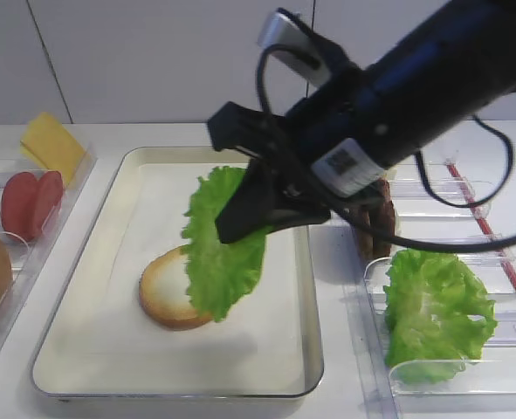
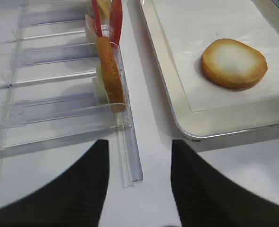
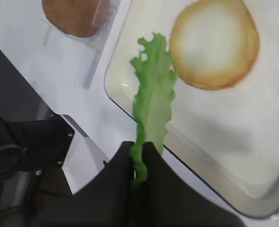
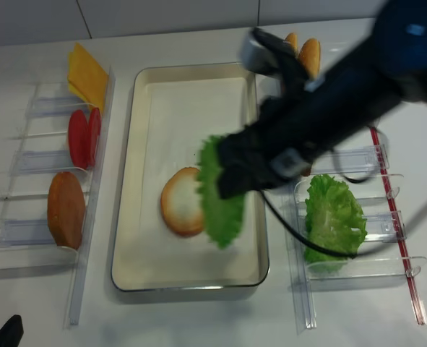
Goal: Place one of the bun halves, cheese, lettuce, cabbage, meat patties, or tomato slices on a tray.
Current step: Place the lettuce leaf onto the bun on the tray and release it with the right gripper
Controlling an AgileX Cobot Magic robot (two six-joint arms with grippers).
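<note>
My right gripper (image 3: 138, 144) is shut on the top edge of the frilly green lettuce (image 1: 223, 262), which hangs down above the cream tray (image 1: 135, 218). The leaf dangles over the right side of a bun half (image 1: 163, 292) that lies cut face up on the tray's liner. In the right wrist view the lettuce (image 3: 153, 94) hangs near the tray's rim, beside the bun half (image 3: 215, 45). My left gripper (image 2: 139, 146) stands open over bare table, near the tray's corner (image 2: 191, 135), with nothing between its fingers.
Clear bins on the left hold the cheese (image 4: 87, 72), two tomato slices (image 4: 83, 137) and a brown patty (image 4: 66, 210). Bins on the right hold the cabbage (image 4: 332, 217) and meat patties (image 1: 375, 223), partly hidden by the arm. More bun halves (image 4: 303, 50) stand at the back.
</note>
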